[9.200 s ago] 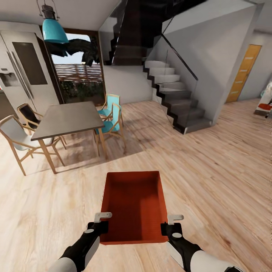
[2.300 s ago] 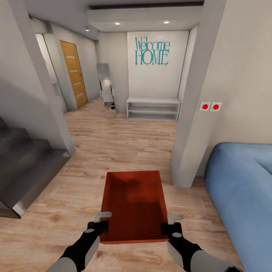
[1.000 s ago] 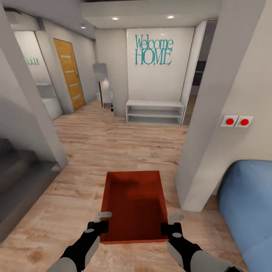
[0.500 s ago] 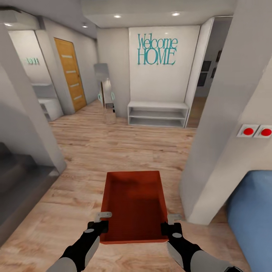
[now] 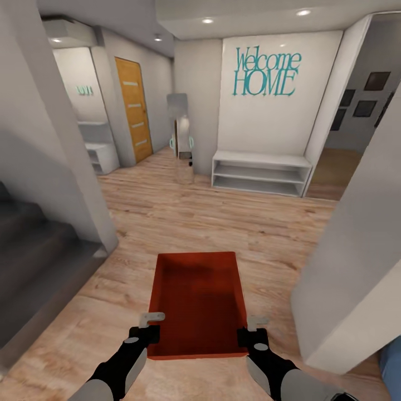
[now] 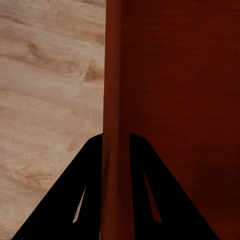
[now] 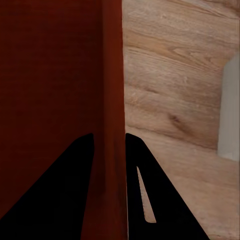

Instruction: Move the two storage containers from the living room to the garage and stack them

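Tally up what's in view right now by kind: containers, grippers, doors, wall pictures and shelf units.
Storage containers: 1, the orange-red bin, held by both grippers
Grippers: 2, left gripper, right gripper
Wooden doors: 1
Dark wall pictures: 5
White shelf units: 2
Total: 11
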`<state>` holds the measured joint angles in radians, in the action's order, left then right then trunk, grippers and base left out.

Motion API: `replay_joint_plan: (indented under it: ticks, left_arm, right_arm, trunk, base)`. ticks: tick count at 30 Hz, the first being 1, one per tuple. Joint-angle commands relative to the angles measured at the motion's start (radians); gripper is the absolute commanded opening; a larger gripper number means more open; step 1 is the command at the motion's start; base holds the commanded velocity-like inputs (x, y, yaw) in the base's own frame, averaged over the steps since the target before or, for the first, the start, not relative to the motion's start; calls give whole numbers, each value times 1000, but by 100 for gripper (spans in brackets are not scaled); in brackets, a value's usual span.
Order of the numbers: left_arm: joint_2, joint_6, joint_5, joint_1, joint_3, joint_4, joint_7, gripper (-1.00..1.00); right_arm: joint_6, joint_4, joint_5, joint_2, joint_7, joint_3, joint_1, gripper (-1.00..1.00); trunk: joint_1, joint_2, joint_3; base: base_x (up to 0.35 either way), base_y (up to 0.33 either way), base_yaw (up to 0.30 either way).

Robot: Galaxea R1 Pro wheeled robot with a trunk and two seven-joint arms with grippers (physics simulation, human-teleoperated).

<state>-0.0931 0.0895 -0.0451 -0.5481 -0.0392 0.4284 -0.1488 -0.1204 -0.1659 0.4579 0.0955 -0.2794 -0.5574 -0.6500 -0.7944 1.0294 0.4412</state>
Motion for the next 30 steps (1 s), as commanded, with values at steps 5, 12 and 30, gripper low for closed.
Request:
replay_joint_plan:
  ticks: [5, 12, 30]
  left_arm:
    - [1, 7, 10, -1, 11, 3, -12, -100]
    - [1, 7, 10, -1, 12, 3, -12, -100]
    - [1, 7, 10, -1, 11, 2, -12, -100]
  right_arm:
    - [-7, 16, 7, -23, -79, -13, 0, -100]
    - [-7, 16, 7, -23, -79, -13, 0, -100]
    - [-5, 16, 7, -23, -80, -13, 0, -100]
  trunk:
    - [-1, 1, 1]
    - [-1, 1, 1]
    - [-1, 1, 1]
  base:
    - [322, 0, 276]
    - [322, 0, 153]
    - [322, 0, 2]
